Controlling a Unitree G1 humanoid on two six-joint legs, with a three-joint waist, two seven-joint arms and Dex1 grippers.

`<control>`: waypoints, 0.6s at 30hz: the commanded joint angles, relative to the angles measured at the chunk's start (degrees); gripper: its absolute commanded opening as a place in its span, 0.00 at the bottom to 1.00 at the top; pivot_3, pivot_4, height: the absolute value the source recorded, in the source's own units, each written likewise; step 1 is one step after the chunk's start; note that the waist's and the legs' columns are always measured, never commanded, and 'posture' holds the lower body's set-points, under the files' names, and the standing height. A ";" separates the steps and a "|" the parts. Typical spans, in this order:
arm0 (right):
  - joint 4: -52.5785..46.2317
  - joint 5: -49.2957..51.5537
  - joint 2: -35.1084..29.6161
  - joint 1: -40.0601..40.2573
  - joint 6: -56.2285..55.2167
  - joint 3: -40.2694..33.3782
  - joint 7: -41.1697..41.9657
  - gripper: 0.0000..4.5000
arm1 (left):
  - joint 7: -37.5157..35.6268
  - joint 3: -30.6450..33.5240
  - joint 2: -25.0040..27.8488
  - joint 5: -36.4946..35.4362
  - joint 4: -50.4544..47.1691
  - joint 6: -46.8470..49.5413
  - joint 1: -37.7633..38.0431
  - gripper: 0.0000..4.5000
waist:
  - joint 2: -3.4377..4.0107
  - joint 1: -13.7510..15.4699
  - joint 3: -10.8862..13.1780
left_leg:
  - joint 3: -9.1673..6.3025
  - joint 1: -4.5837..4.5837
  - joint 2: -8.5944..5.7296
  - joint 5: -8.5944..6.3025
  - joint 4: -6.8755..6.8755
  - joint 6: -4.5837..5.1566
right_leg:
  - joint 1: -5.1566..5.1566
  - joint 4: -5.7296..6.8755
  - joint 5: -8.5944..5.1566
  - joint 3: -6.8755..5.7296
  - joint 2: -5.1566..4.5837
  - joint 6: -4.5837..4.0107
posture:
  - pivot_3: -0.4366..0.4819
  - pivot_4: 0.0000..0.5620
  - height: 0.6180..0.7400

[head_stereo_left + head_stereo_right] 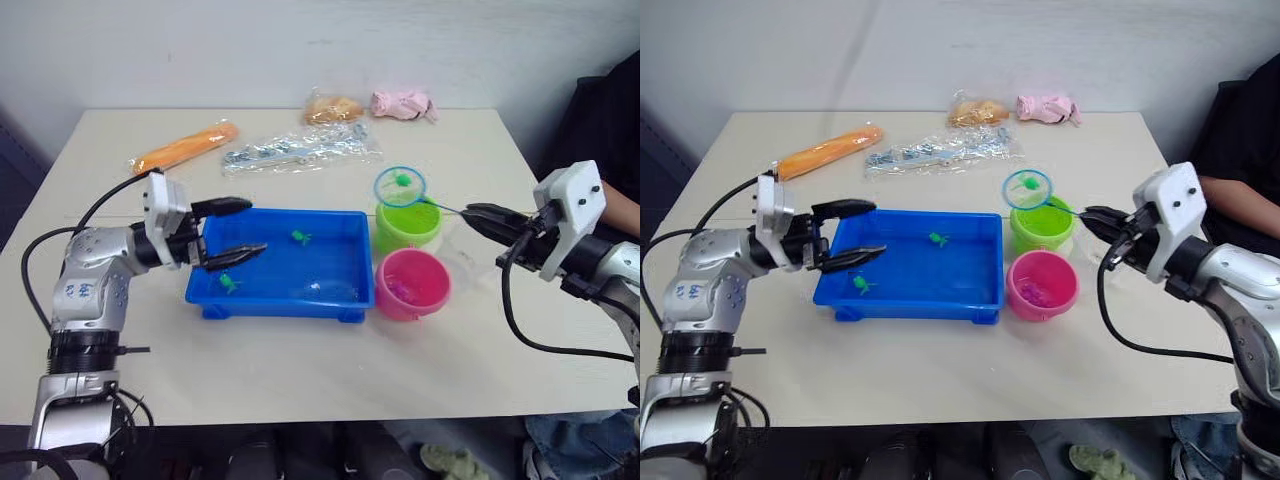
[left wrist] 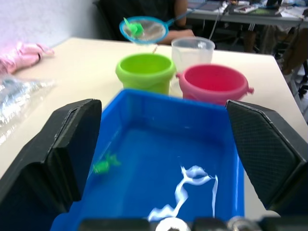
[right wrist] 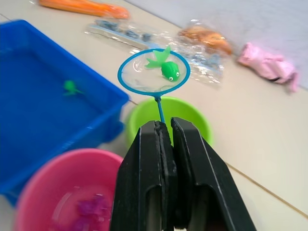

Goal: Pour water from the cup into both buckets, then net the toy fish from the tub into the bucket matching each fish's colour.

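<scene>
- A pale table (image 1: 300, 350) carries a bright blue tub (image 1: 345, 300) near its middle, with water in it.
- Two green toy fish are in the tub: one (image 1: 299, 237) toward the far side, another (image 1: 228, 283) near the robot's left end.
- Just beside the tub's right end stand two small buckets: a lime green bucket (image 1: 407, 228) farther from the robot and a pink bucket (image 1: 411, 285) nearer to it, close together.
- The pink bucket holds water and small magenta fish (image 3: 91, 209) at its bottom.
- The right claw (image 3: 166, 132) is closed on the thin handle of the net (image 3: 154, 72), its two black fingers pressed together around it.
- The net's blue-rimmed hoop is held in the air above the far edge of the green bucket. A green fish (image 3: 166, 65) with black eyes lies in the mesh.
- The left claw (image 1: 232, 232) is wide open and holds nothing. It sits over the tub's left end, one finger above the rim and one over the water.
- A clear cup (image 2: 192, 50) stands behind the two buckets in the left wrist view.
- At the far side of the table lie an orange packet (image 1: 185, 147), a clear plastic bag (image 1: 300, 150), a brownish bag (image 1: 333, 108) and a pink cloth item (image 1: 404, 103).
- A person's arm (image 1: 625, 210) shows at the table's right edge.
</scene>
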 commanded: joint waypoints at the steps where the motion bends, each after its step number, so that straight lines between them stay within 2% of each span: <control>1: 3.30 -7.25 -0.39 1.17 -11.45 2.29 0.64 0.00 | 1.70 -0.67 -1.14 -1.48 -3.32 2.01 -1.53 0.99 | 0.00 -0.19 0.00 | 0.00 0.01 0.00 0.00 0.00 0.00 | 0.00 0.01 0.00 0.00 0.01 0.00 | 0.48 0.27 1.00; 11: 13.61 -25.13 -1.38 3.02 -37.69 7.02 -2.14 0.00 | 5.68 -0.91 -4.31 -2.97 -8.44 5.61 -0.44 0.99 | 0.03 -0.19 0.02 | 0.12 0.18 0.01 0.01 0.06 -0.01 | 0.04 0.20 0.00 0.13 0.04 0.00 | 0.48 0.27 1.00; 15: 18.13 -33.68 -3.79 2.45 -50.80 8.58 -5.23 0.00 | 5.66 -1.13 -4.57 -3.03 -8.90 5.82 -0.05 0.99 | 0.04 -0.20 0.02 | 0.14 0.31 0.01 0.01 0.08 -0.02 | 0.12 0.27 0.00 0.15 0.04 0.00 | 0.48 0.27 1.00; 18: 20.64 -37.41 -5.18 1.77 -56.44 9.59 -6.39 0.00 | 5.55 -1.12 -4.63 -2.99 -8.63 5.64 -0.22 0.99 | 0.04 -0.26 0.02 | 0.16 0.36 0.01 0.01 0.13 -0.02 | 0.16 0.34 0.00 0.16 0.04 0.00 | 0.48 0.27 1.00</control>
